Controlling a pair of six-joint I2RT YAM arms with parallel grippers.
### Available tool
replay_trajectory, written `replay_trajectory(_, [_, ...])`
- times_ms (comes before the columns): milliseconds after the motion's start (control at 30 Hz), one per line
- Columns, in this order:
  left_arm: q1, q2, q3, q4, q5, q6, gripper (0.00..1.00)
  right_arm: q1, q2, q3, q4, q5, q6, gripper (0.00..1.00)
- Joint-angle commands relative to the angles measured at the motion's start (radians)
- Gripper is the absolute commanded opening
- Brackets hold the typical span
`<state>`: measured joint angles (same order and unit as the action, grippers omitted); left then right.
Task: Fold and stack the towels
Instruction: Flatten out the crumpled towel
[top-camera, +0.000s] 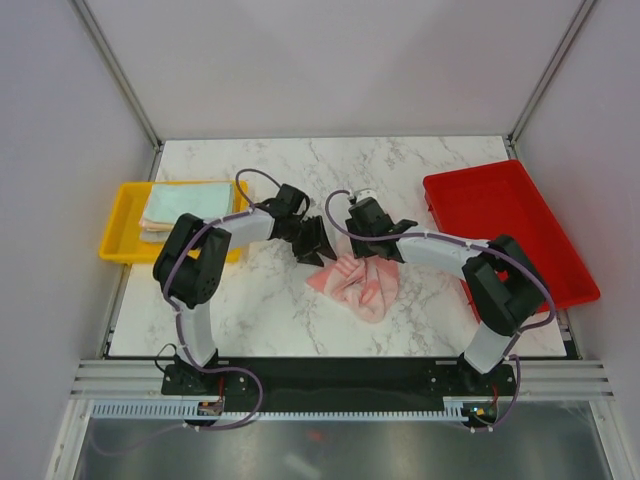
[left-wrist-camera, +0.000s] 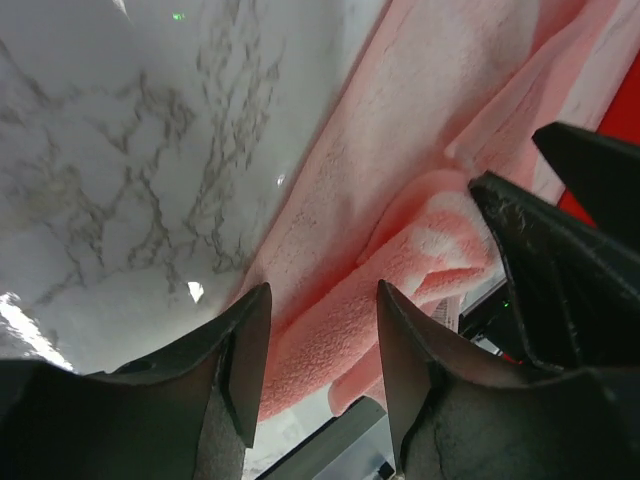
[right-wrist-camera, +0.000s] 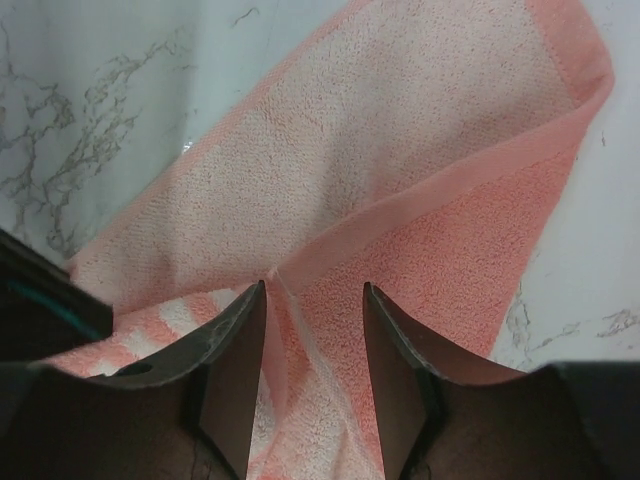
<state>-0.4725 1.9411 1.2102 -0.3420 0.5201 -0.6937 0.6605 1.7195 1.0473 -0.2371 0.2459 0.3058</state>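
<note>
A pink patterned towel (top-camera: 357, 284) lies crumpled on the marble table at the middle. My left gripper (top-camera: 313, 241) is open at the towel's far left edge; in the left wrist view the towel (left-wrist-camera: 400, 190) runs between and beyond the open jaws (left-wrist-camera: 322, 330). My right gripper (top-camera: 377, 247) is open over the towel's far right part; in the right wrist view a folded edge of the towel (right-wrist-camera: 400, 130) rises between the open jaws (right-wrist-camera: 313, 330). Other towels, mint green (top-camera: 185, 205) on top, lie folded in the yellow tray (top-camera: 118, 228).
A red tray (top-camera: 500, 215) stands at the right, its near end over the table's edge. The yellow tray is at the far left. The right gripper's finger (left-wrist-camera: 570, 270) shows close by in the left wrist view.
</note>
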Motion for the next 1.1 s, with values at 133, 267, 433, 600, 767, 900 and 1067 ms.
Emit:
replay_trajectory(133, [-0.046,-0.174,-0.133,0.116,-0.014,-0.093,0.49,0.005,-0.012,-0.042,0.050,0.073,-0.054,0.49])
replay_trajectory(267, [-0.080,-0.237,-0.204,0.121,-0.046,-0.095,0.32,0.007,-0.005,-0.055,0.059,0.066,-0.044,0.33])
replay_trajectory(433, [-0.089,-0.287,-0.307,0.126,-0.068,-0.093,0.02,0.004,-0.047,-0.067,0.076,0.064,-0.019,0.00])
replay_trajectory(600, [-0.115,-0.393,-0.434,0.126,-0.101,-0.102,0.02,-0.030,-0.135,-0.072,0.053,0.030,0.028,0.00])
replay_trajectory(767, [-0.159,-0.582,-0.515,0.120,-0.158,-0.153,0.02,-0.206,-0.236,-0.177,0.152,-0.244,0.093,0.00])
replay_trajectory(900, [-0.178,-0.639,-0.463,0.081,-0.196,-0.129,0.02,-0.340,-0.255,-0.271,0.196,-0.417,0.125,0.00])
replay_trajectory(1067, [-0.187,-0.610,-0.396,-0.014,-0.267,-0.066,0.02,-0.420,-0.261,-0.336,0.217,-0.487,0.128,0.02])
